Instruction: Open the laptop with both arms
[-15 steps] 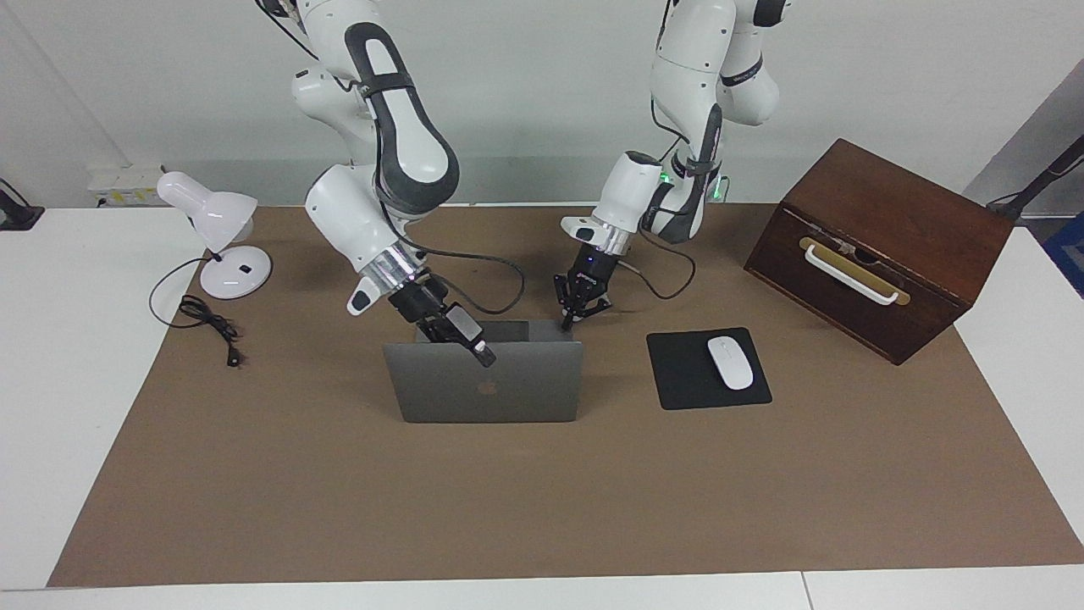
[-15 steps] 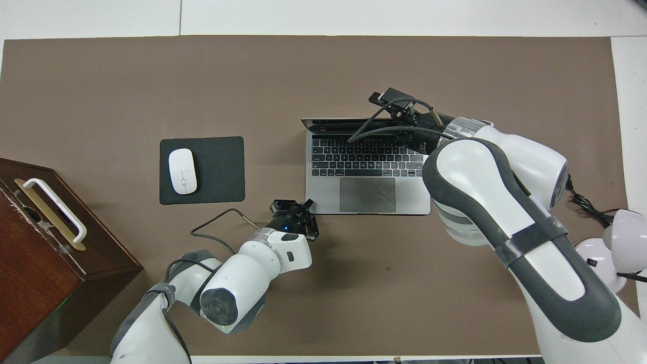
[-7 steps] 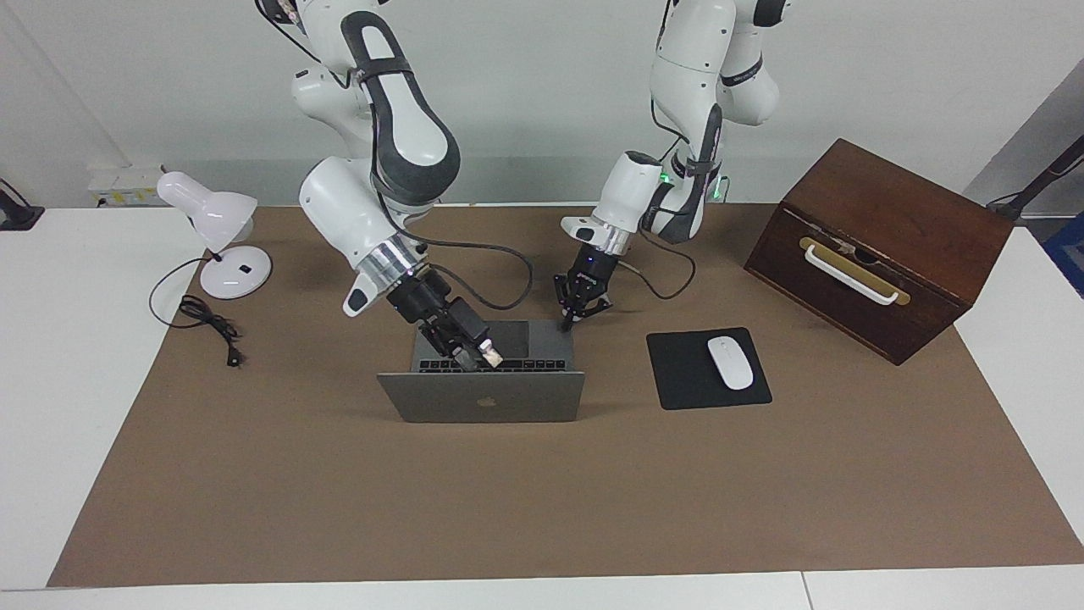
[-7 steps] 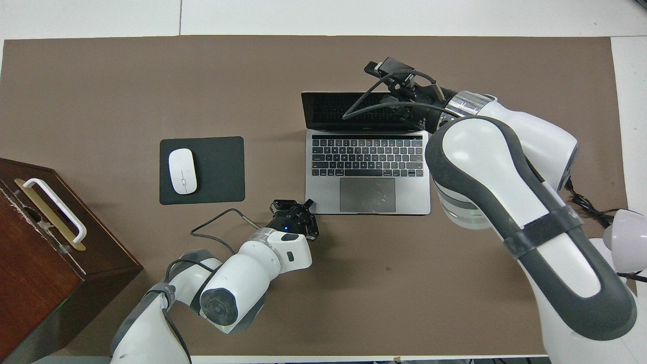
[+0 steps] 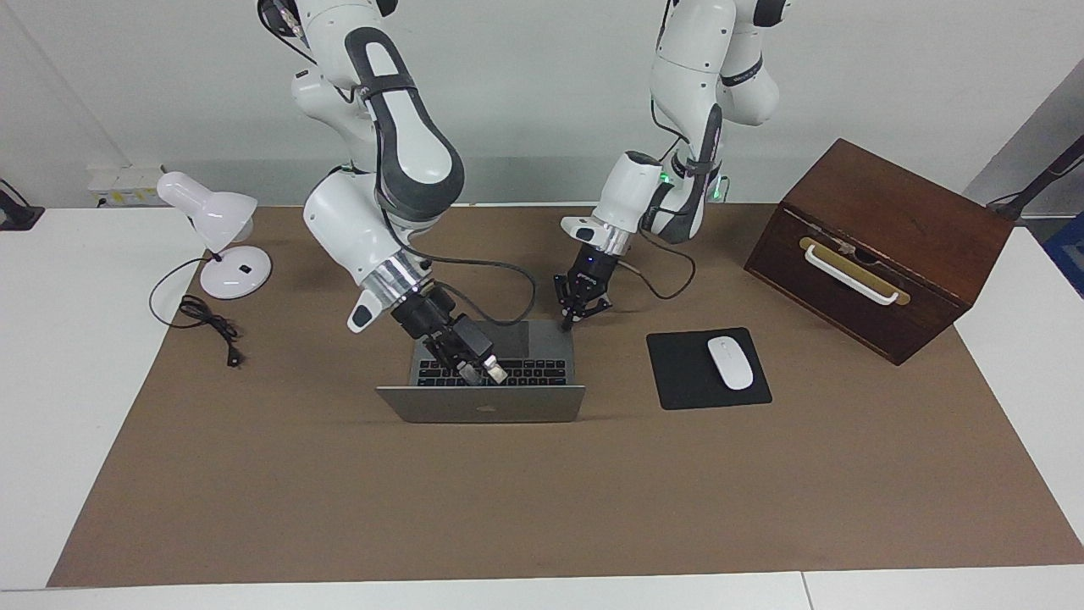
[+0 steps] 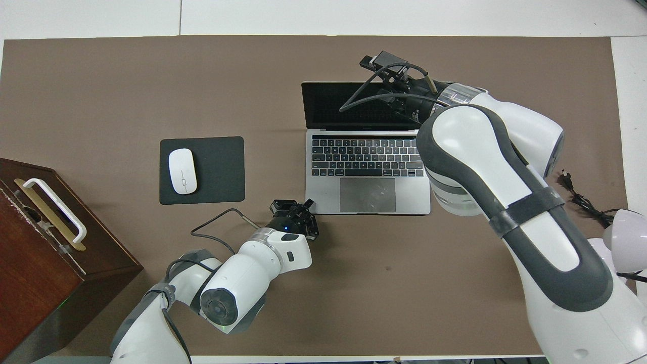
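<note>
**A:** Which step is this?

**B:** The lid swing, nearly finished by my reckoning. The right gripper [image 5: 484, 370] is at the top edge of the lid [image 5: 517, 407], which leans back away from the keys. It is open, not clamped on that edge but only pushing. The laptop [image 5: 546, 343] lies directly beneath it.

**A:** And the other?

**B:** The left gripper [image 5: 569, 322] is closed, tips together. It is down on the base corner just under it, apparently pinning the base.

**A:** What next?

**B:** Likely very little. The right gripper should come off the lid without dragging it, and only then should the left one lift.

**A:** Do the views differ?

**B:** The facing view gives the lid's back and how low each gripper is. The overhead view gives the dark screen [image 6: 328, 106] and the keys [image 6: 364, 156], though the right wrist masks its own contact with the lid.
</note>
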